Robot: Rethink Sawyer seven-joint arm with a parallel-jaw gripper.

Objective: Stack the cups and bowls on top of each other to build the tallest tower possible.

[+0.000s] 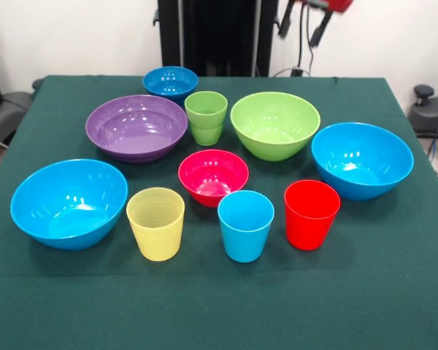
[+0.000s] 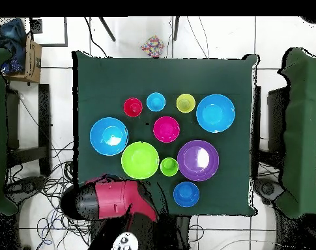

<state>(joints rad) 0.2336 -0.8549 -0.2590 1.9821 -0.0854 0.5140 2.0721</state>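
Ten pieces on the green table (image 1: 394, 292), each standing by itself on the cloth.

Four cups, one of each colour: green cup (image 1: 206, 117) (image 2: 169, 166), yellow cup (image 1: 155, 223) (image 2: 186, 103), blue cup (image 1: 245, 225) (image 2: 156, 101), red cup (image 1: 311, 214) (image 2: 133, 107). All four upright, mouths up, long way running straight up and down. Yellow, blue and red in a row along the side of the table away from the robot. Green alone further back, between the purple bowl and the lime bowl, just beside the purple one.

Six bowls, all sitting flat with the open side up. Two big light blue ones: left blue bowl (image 1: 68, 203) (image 2: 215, 112) and right blue bowl (image 1: 362, 160) (image 2: 109, 136), out at the two sides in the front view, well apart. One purple bowl (image 1: 136, 127) (image 2: 198, 160), wide and low. One lime bowl (image 1: 275, 125) (image 2: 140, 160), big and deep. One small pink bowl (image 1: 213, 176) (image 2: 166, 129) in the middle, just behind the yellow and blue cups. One small dark blue bowl (image 1: 170, 82) (image 2: 186, 194) nearest the robot, just behind the purple bowl.

One red arm (image 2: 121, 198), pulled back by the robot's edge of the table, over the floor and the table's rim. Both dark fingers of the gripper (image 1: 304, 22) and part of the red hand showing at the top of the front view, high above the lime bowl and holding nothing. The jaws are wide apart.
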